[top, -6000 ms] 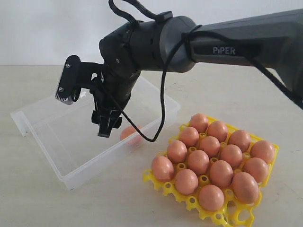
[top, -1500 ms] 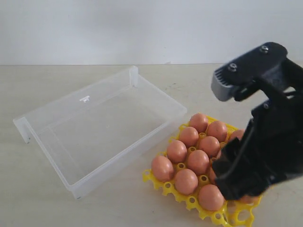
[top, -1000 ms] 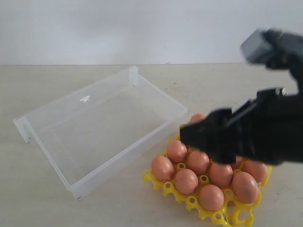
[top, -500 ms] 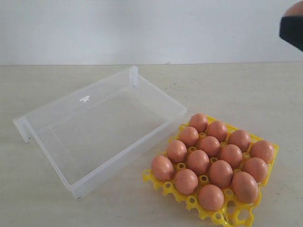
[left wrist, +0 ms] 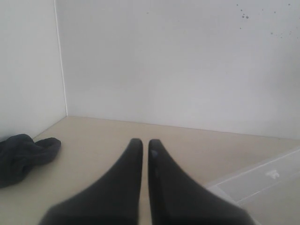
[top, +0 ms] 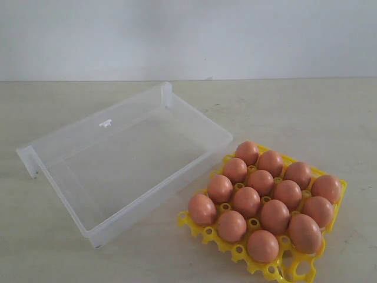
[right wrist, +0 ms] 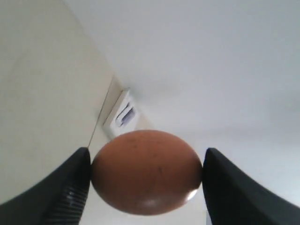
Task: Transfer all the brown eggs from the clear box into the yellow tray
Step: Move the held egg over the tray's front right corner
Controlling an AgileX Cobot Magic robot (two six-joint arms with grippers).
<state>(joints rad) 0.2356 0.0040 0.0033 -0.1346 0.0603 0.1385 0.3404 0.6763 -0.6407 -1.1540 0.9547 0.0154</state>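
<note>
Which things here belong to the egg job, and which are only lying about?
Job:
- clear box, no eggs in it
- yellow tray
- brown eggs sitting in the tray
- egg held by the right gripper

Lying about:
- dark cloth on the table
- left gripper, shut, holding nothing

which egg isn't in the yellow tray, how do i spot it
Look past the yellow tray to the right gripper, seen only by its wrist camera. One brown egg sits clamped between its dark fingers; alone among the eggs, it rests in no cup.
</note>
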